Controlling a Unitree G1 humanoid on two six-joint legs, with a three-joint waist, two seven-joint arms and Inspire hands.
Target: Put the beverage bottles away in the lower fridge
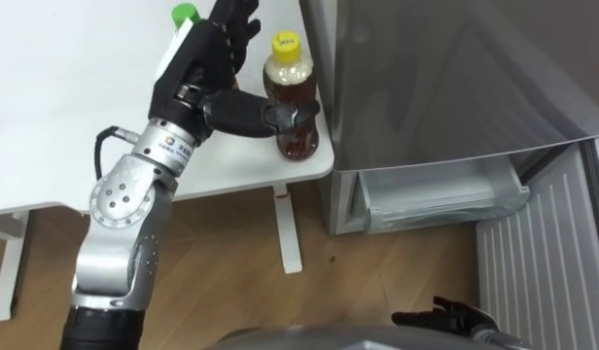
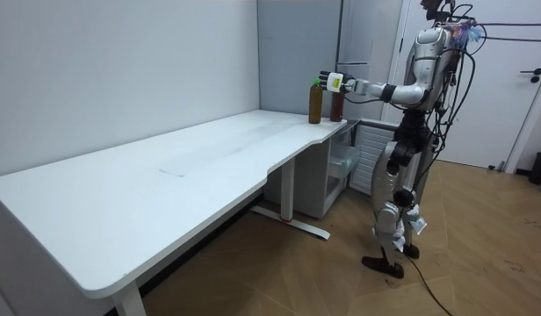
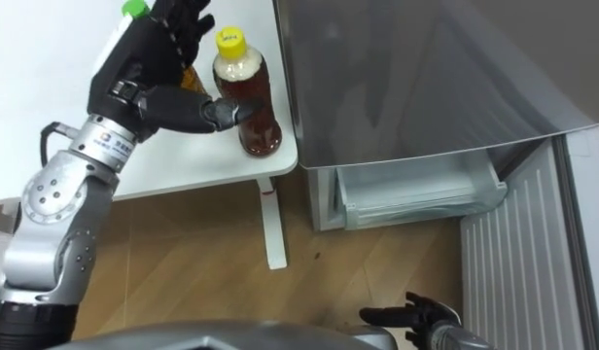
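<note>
My left hand [image 1: 207, 73] is up at the table's [image 1: 66, 117] corner. Its thumb lies across the front of the yellow-capped bottle [image 1: 292, 83] of brown drink, the tip touching the bottle's waist. The fingers [image 1: 231, 29] stand loosely spread above and behind, not wrapped round anything. From here I can't tell whether they touch the bottle's far side.

The green-capped bottle [image 1: 186, 15] is mostly hidden behind my palm, so I see little more than its cap. Both bottles stand upright, just beside each other.

The yellow-capped one sits close to the table's rounded edge, with the grey fridge [image 1: 455, 78] just to its right and little room between them. Under the grey front, the lower compartment is open and shows a clear bin [image 1: 436, 199]. A white ribbed panel [image 1: 543, 253] is cut off at the picture's right edge.

My right hand [image 1: 450, 316] hangs low near the bottom edge, fingers relaxed and holding nothing.

In the room view I stand on the wood floor by the table corner, left arm stretched out level.
</note>
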